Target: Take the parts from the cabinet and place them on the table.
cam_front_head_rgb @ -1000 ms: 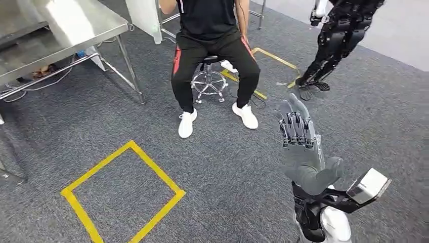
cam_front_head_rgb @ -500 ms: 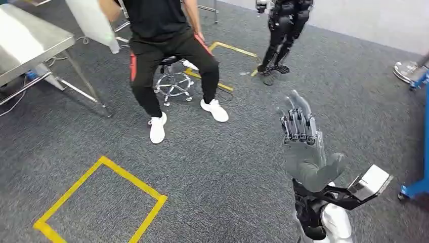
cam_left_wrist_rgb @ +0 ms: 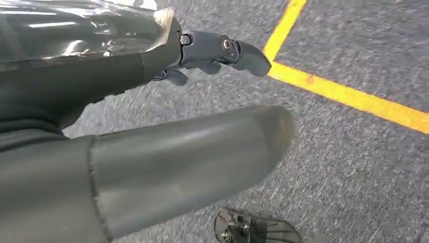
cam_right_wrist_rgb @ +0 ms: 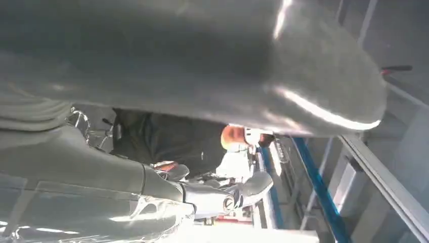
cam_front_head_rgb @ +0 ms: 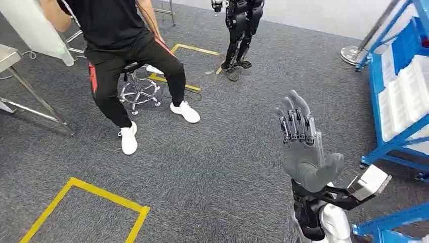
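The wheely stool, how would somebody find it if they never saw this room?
Start at the grey carpet and find the person in black clothes and white shoes. The stool is right under them, a shiny metal base with spread legs on casters. Nothing else nearby has that star-shaped chrome foot.
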`<state>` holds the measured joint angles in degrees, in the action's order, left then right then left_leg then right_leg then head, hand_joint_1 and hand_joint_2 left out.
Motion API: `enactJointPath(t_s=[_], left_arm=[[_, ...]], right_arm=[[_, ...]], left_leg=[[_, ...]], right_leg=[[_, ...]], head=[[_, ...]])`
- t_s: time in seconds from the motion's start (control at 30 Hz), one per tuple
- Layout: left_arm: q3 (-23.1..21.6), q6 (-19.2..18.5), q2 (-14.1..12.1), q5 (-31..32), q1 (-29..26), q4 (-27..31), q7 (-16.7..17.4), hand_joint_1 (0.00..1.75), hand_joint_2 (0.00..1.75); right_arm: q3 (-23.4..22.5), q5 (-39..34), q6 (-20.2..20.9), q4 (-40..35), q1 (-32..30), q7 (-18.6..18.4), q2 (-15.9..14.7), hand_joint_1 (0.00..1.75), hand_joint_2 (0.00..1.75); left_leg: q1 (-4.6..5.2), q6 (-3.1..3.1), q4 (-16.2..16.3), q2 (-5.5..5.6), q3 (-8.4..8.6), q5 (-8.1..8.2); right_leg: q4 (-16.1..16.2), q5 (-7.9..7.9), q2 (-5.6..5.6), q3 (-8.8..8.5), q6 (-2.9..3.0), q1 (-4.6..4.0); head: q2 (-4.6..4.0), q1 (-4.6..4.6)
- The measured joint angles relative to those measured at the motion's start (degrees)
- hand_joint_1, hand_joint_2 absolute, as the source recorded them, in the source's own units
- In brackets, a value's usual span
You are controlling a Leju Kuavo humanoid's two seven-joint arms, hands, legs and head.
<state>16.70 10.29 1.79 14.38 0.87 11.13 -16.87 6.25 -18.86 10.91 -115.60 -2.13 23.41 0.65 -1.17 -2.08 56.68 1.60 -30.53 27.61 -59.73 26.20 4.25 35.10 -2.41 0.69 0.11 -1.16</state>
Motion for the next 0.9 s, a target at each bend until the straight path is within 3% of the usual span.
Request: enactJointPath(t_s=[0.03, 0.1, 0.13, 0.17, 0.2, 0.23, 0.27, 0.3, 0.33, 0.37, 0.43, 0.47, 0.5, 0.53, 0.57, 0.6, 0.63, 0.67, 0.7, 0.77, 0.8, 0.83, 0.87, 0.9], left_arm=[[0.04, 0.0, -0.07, -0.04, -0.03, -0.02, 0.0, 0.0, 0.0], [0.07, 0.02, -0.07, -0.11, -0.11, -0.02, 0.0, 0.0, 0.0], [0.07, 0.02, -0.07, -0.11, -0.13, -0.02, 0.02, 0.0, 0.0], [0.09, 0.02, -0.04, -0.11, -0.15, -0.02, 0.04, 0.0, 0.0], [0.09, 0.02, 0.02, -0.11, -0.14, -0.02, 0.07, 0.0, 0.0], [0.09, 0.02, 0.13, -0.11, -0.11, -0.02, 0.07, 0.0, 0.0], [0.09, 0.02, 0.24, -0.11, -0.11, -0.02, 0.07, 0.0, 0.0], [0.09, 0.0, 0.22, -0.11, -0.13, -0.02, 0.09, 0.0, 0.0], [0.09, 0.0, 0.2, -0.11, -0.23, -0.02, 0.11, 0.0, 0.0], [0.11, -0.02, 0.24, -0.09, -0.19, -0.02, 0.11, 0.0, 0.0], [0.11, -0.02, 0.31, -0.09, -0.04, 0.0, 0.09, 0.0, 0.0], [0.09, -0.02, 0.35, 0.04, 0.02, 0.02, 0.02, 0.0, 0.0], [0.11, -0.02, 0.26, 0.09, 0.09, 0.02, -0.02, 0.0, 0.0], [0.09, -0.04, 0.37, 0.15, 0.01, 0.0, -0.07, 0.0, 0.0], [0.09, -0.04, 0.44, 0.18, -0.04, 0.0, -0.09, 0.0, 0.0], [0.11, -0.04, 0.39, 0.18, -0.2, -0.02, -0.09, 0.0, 0.0], [0.11, -0.04, 0.39, 0.18, -0.32, -0.02, -0.09, 0.0, 0.0], [0.11, -0.04, 0.42, 0.15, -0.4, -0.02, -0.09, 0.0, 0.0], [0.11, -0.04, 0.42, 0.15, -0.4, -0.02, -0.13, 0.0, 0.0], [0.11, -0.02, 0.37, 0.15, -0.38, -0.02, -0.22, 0.0, 0.0], [0.13, -0.02, 0.33, 0.15, -0.41, -0.04, -0.22, 0.0, 0.0], [0.13, -0.02, 0.33, 0.15, -0.46, -0.11, -0.24, 0.0, 0.0], [0.13, 0.0, 0.33, 0.18, -0.41, -0.11, -0.26, 0.0, 0.0], [0.13, 0.0, 0.33, 0.13, -0.38, -0.11, -0.26, 0.0, 0.0]], right_arm=[[0.07, 0.0, -0.09, 0.0, 0.25, 0.02, 0.02, 0.0, 0.0], [0.07, 0.0, -0.3, 0.0, -0.01, 0.02, -0.09, 0.0, 0.0], [0.07, 0.0, -0.43, 0.02, -0.21, 0.02, -0.13, 0.0, 0.0], [0.07, 0.0, -0.55, 0.04, -0.37, 0.02, -0.22, 0.0, 0.0], [0.07, 0.02, -0.59, 0.05, -0.4, 0.02, -0.3, 0.0, 0.0], [0.07, 0.04, -0.66, 0.04, -0.39, 0.02, -0.33, 0.0, 0.0], [0.07, 0.04, -0.7, 0.04, -0.37, 0.02, -0.35, 0.0, 0.0], [0.07, 0.07, -0.72, 0.04, -0.35, 0.02, -0.37, 0.0, 0.0], [0.09, 0.13, -0.81, 0.04, -0.31, -0.02, -0.37, 0.0, 0.0], [0.09, 0.22, -0.83, 0.04, -0.37, 0.0, -0.37, 0.0, 0.0], [0.07, 0.42, -1.01, 0.04, -0.56, -0.04, -0.44, 0.0, 0.0], [0.07, 0.42, -1.05, -0.09, -0.56, -0.02, -0.48, 0.0, 0.0], [0.07, 0.48, -1.14, -0.15, -0.66, 0.04, -0.41, 0.0, 0.0], [0.07, 0.55, -1.16, -0.15, -0.57, 0.04, -0.41, 0.0, 0.0], [0.07, 0.55, -1.2, -0.15, -0.63, 0.04, -0.37, 0.0, 0.0], [0.07, 0.55, -1.25, -0.15, -0.64, 0.04, -0.35, 0.0, 0.0], [0.07, 0.57, -1.29, -0.15, -0.66, 0.04, -0.37, 0.0, 0.0], [0.07, 0.57, -1.31, -0.13, -0.68, 0.04, -0.37, 0.0, 0.0], [0.07, 0.57, -1.33, -0.13, -0.67, 0.04, -0.37, 0.0, 0.0], [0.04, 0.57, -1.38, -0.13, -0.66, 0.04, -0.37, 0.0, 0.0], [0.04, 0.57, -1.4, -0.13, -0.66, 0.04, -0.37, 0.0, 0.0], [0.02, 0.57, -1.49, -0.13, -0.58, 0.11, -0.41, 0.0, 0.0], [0.04, 0.57, -1.49, -0.11, -0.68, 0.13, -0.46, 0.0, 0.0], [0.04, 0.55, -1.51, -0.11, -0.7, 0.2, -0.5, 0.0, 0.0]], left_leg=[[0.09, -0.41, 0.0, -1.07, -0.07, -0.02], [0.46, -0.46, 0.01, -2.8, -0.22, 0.01], [0.53, -0.45, 0.02, -3.61, -0.26, 0.03], [0.55, -0.41, 0.02, -4.49, -0.25, 0.06], [0.54, -0.34, 0.03, -5.22, -0.22, 0.1], [0.54, -0.25, 0.03, -5.88, -0.12, 0.15], [0.53, -0.02, 0.05, -6.5, 0.06, 0.29], [0.75, 0.29, 0.1, -7.0, 0.39, 0.46], [1.08, 0.81, 0.17, -7.5, 0.46, 0.84], [1.1, 1.07, 0.19, -7.97, 0.62, 0.88], [0.84, 1.71, -0.07, -9.45, 1.13, 1.01], [0.42, 2.31, 0.21, -9.06, 1.08, 1.43], [0.21, 2.59, 1.58, -5.78, 0.74, 2.65], [0.08, 2.57, 4.67, -3.35, -0.61, 4.91], [0.08, 2.59, 9.42, -2.07, -2.81, 7.55], [0.08, 2.64, 14.41, -1.6, -5.28, 9.66], [0.08, 2.65, 17.43, -1.46, -7.0, 10.38], [0.06, 2.6, 17.92, -1.45, -7.56, 9.66], [0.02, 2.51, 15.95, -1.43, -6.94, 7.7], [-0.2, 2.31, 6.33, -0.43, -2.72, 1.8], [-0.6, 2.19, 2.53, 2.56, -1.18, 0.51], [-0.68, 2.15, 1.8, 4.71, -0.97, 1.07], [-0.47, 1.96, 2.05, 3.51, -1.2, 0.97], [-0.06, 1.6, 2.07, 2.99, -1.22, 0.98]], right_leg=[[-4.01, 1.99, -2.04, 2.08, 0.35, 0.01], [-12.93, 5.37, -3.25, 6.42, 0.55, 0.13], [-15.54, 5.96, -3.42, 7.65, 0.25, 0.23], [-15.23, 5.53, -3.58, 7.38, -0.2, 0.33], [-12.35, 4.33, -3.84, 5.7, -0.78, 0.48], [-7.23, 2.53, -4.44, 2.78, -1.36, 0.57], [-1.35, 0.87, -6.15, -0.62, -1.75, 0.71], [2.53, 0.48, -9.49, -2.68, -1.35, 0.7], [2.57, 0.09, -9.92, -2.88, -0.98, -0.08], [2.49, -0.05, -8.72, -2.6, -0.29, 0.14], [2.51, -0.04, -7.36, -1.99, 0.46, -0.22], [2.92, -0.45, -6.52, -2.8, 1.15, 0.7], [2.95, -0.54, -5.88, -2.73, 1.28, 0.76], [2.91, -0.78, -5.31, -2.67, 2.0, 0.79], [2.91, -0.79, -4.66, -2.62, 2.13, 0.64], [2.89, -0.83, -3.77, -2.53, 2.29, 0.41], [2.86, -0.83, -2.91, -2.5, 2.29, 0.27], [2.84, -0.83, -2.02, -2.53, 2.28, 0.21], [2.77, -0.83, -1.22, -2.6, 2.27, 0.2], [2.44, -0.8, 0.5, -2.7, 2.22, 0.23], [2.2, -0.78, 1.13, -2.45, 2.19, 0.24], [1.66, -0.65, 1.75, -1.92, 1.78, -0.37], [1.79, -0.87, 2.37, -1.54, 1.38, -0.08], [1.88, -1.07, 3.05, -1.19, 0.96, 0.03]], head=[[0.0, -0.37], [0.0, -0.35], [0.0, -0.37], [0.0, -0.35], [0.0, -0.37], [0.0, -0.37], [0.0, -0.37], [0.0, -0.37], [0.0, -0.35], [0.0, -0.16], [0.0, -0.24], [0.0, -0.33], [0.0, -0.18], [0.0, -0.15], [0.0, -0.11], [0.0, -0.11], [0.0, -0.09], [0.0, -0.11], [0.0, -0.09], [0.0, -0.11], [0.0, -0.11], [0.0, -0.13], [0.0, -0.2], [0.0, -0.2]])
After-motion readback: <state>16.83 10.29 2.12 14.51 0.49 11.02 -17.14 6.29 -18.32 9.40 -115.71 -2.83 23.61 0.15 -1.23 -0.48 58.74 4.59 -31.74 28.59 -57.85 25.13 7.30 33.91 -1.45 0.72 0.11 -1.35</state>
